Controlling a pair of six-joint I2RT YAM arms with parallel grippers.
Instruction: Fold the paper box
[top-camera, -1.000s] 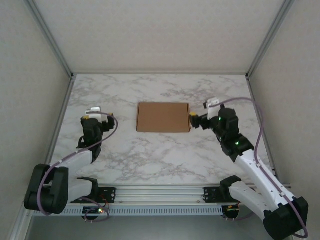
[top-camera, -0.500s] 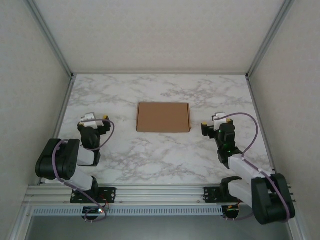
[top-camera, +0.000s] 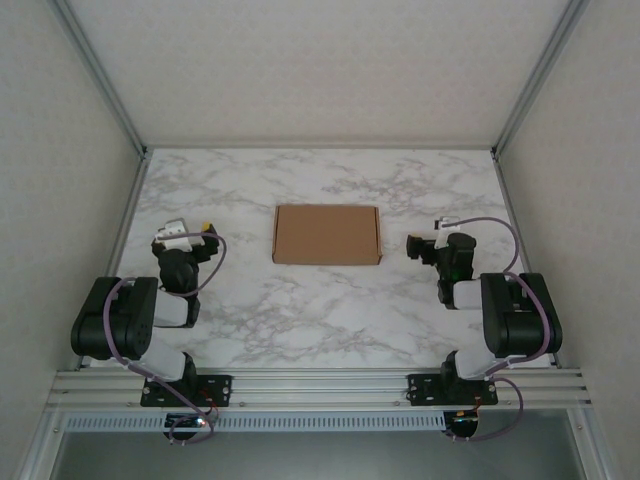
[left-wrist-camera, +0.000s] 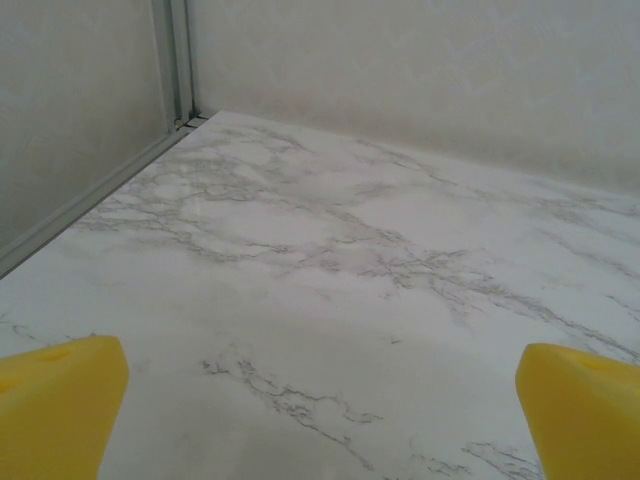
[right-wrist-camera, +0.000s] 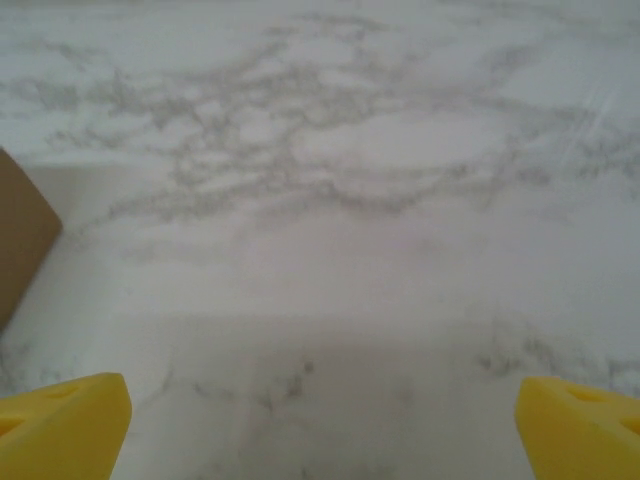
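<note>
Left arm (top-camera: 130, 320), right arm (top-camera: 512, 315) pulled back to near table (top-camera: 300, 320) edge, jaws open. Flat brown cardboard box (top-camera: 326, 234): likely light, stiff; grip edge.

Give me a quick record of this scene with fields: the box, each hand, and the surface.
box: paper box, lying flat, looks folded shut, mid-table
left hand: open, empty, left of the box, not touching it
right hand: open, empty, right of the box, not touching it
surface: marble table
</note>
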